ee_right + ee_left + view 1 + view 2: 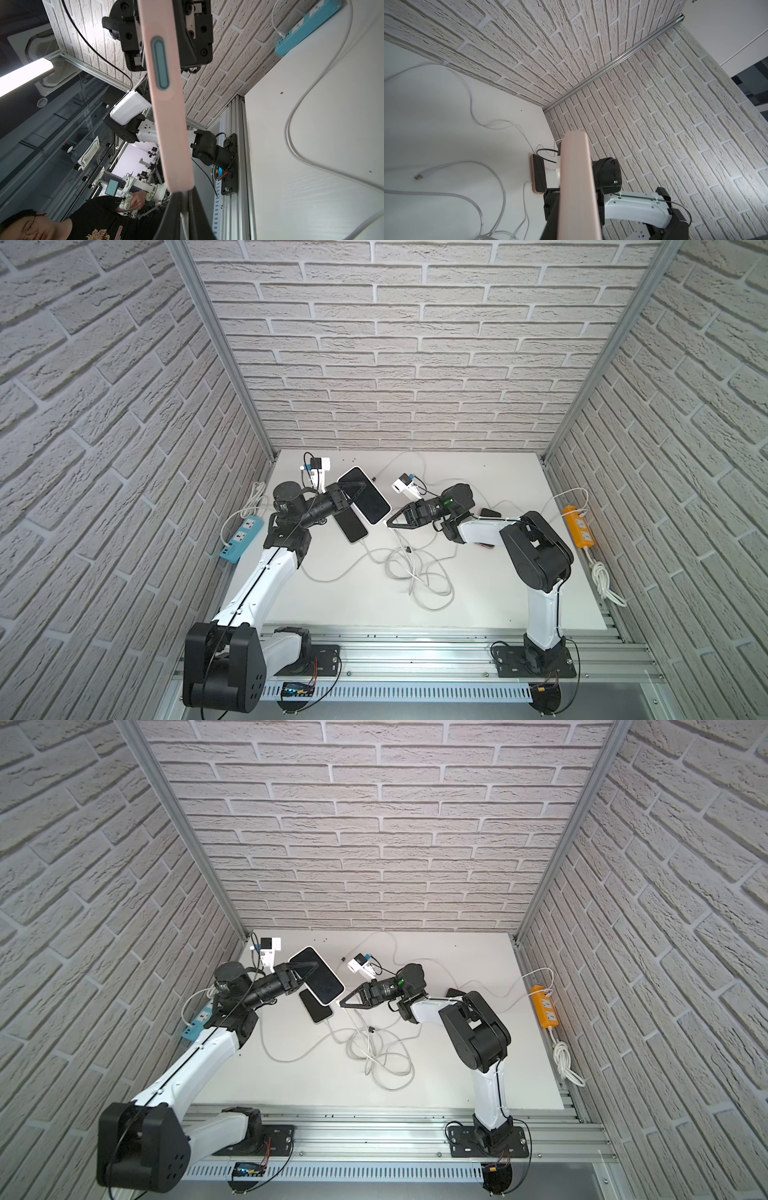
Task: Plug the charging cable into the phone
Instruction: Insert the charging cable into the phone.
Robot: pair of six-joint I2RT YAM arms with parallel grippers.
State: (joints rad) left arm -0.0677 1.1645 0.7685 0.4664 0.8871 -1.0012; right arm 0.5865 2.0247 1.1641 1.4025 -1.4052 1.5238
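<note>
Both top views: bright and even, lit from overhead. The white counter (478,572) runs near blown out, and shadows under my arms are soft and short. Brick courses bow toward the frame edges. Glare strip on the front rail (415,649).

Left wrist view: dimmer. The edge of the phone (577,187) in my left gripper (360,486) is smeared, too close to the lens.

Right wrist view: ceiling lamp (25,76) clipped white, room behind dark. My right gripper (185,194) and the pinched cable (184,220) are out of focus.
</note>
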